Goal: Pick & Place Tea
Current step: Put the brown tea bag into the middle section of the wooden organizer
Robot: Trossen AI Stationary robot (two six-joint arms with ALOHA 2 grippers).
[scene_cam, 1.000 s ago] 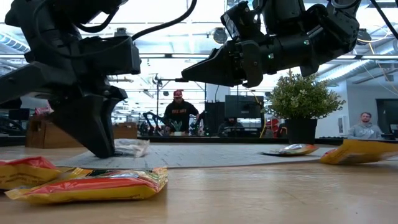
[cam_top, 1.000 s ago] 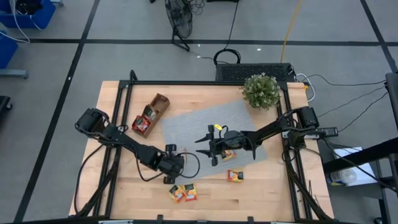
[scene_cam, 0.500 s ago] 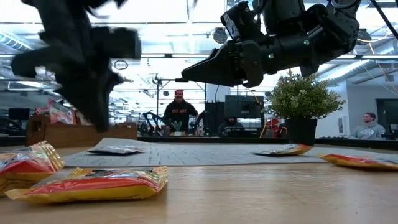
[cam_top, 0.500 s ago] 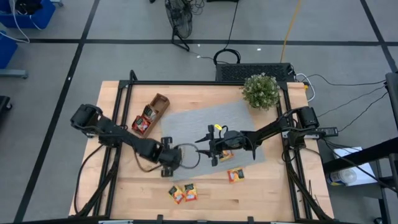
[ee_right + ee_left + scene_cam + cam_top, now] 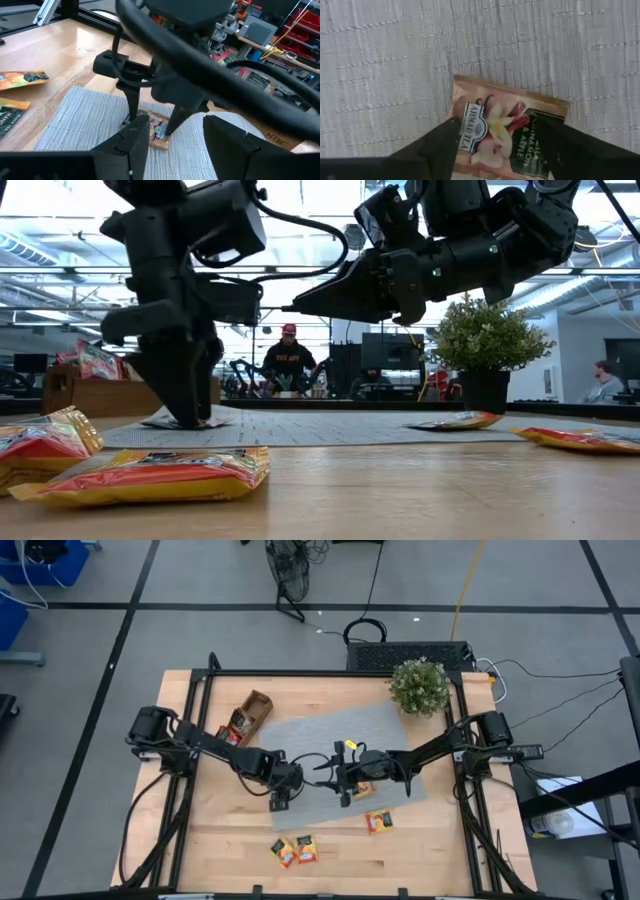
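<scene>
Straddling sachet (image 5: 507, 127) on mat (image 5: 310, 735), left claw (image 5: 281, 792) spread wide, gripping nothing; right claw (image 5: 325, 765) close, part-open, empty.

From where I stand: two dark jointed robot arms, a left arm (image 5: 215, 752) and a right arm (image 5: 440, 748). One grey woven mat (image 5: 320, 735). One brown wooden compartment tray (image 5: 258, 700), its contents too bunched to count. One green potted plant (image 5: 420, 685). Five flat square tea sachets lie loose: a pair of orange-red sachets (image 5: 295, 850), a single sachet on bare wood (image 5: 378, 822), and two on the mat (image 5: 366, 790) (image 5: 505, 130). Two people (image 5: 287, 360) (image 5: 605, 380) are beyond the table.
</scene>
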